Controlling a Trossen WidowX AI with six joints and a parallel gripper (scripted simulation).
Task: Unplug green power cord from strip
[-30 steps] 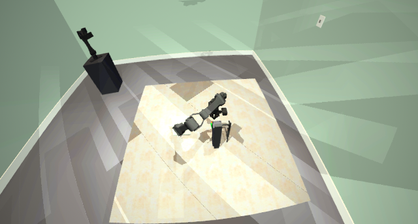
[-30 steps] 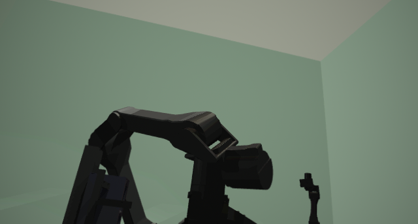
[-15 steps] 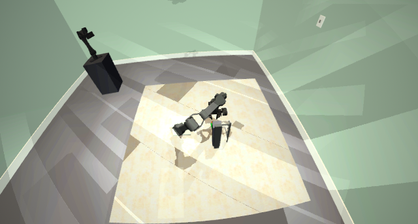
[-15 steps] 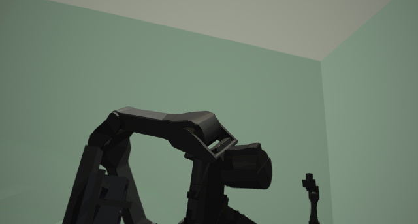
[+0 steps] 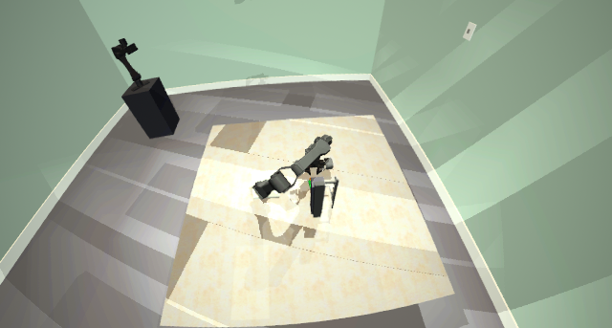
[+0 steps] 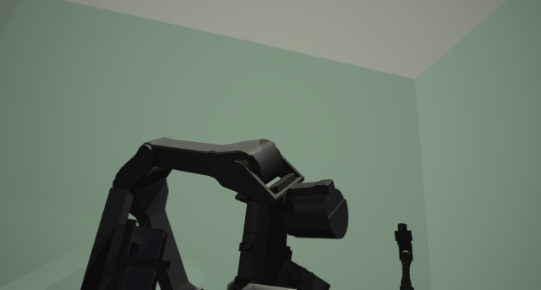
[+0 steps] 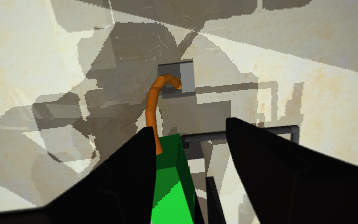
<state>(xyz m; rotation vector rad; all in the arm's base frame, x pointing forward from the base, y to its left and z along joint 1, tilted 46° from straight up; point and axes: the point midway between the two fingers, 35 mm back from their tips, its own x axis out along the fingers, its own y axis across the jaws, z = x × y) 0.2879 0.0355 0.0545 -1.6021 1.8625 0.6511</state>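
- The green plug [image 7: 172,185] sits between the two dark fingers of the pincer [image 7: 195,145], close against the left finger [image 7: 125,175], with a clear gap to the right finger [image 7: 280,165].
- The pincer's fingers stand partly apart and are not clamped on anything; whether the left finger touches the plug cannot be told from the wrist view.
- An orange cord [image 7: 154,107] rises from the plug's far end, just ahead of the fingertips, and curves over to a small grey block [image 7: 186,76] lying on the surface [image 7: 40,60] beyond the pincer.
- A thin dark frame [image 7: 260,132] runs across behind the right finger.
- In the top view the arm [image 5: 296,167] bends over the pale surface, with a dark upright object [image 5: 317,196] beside it; the plug shows there only as a tiny green speck.
- The power strip cannot be identified with certainty.
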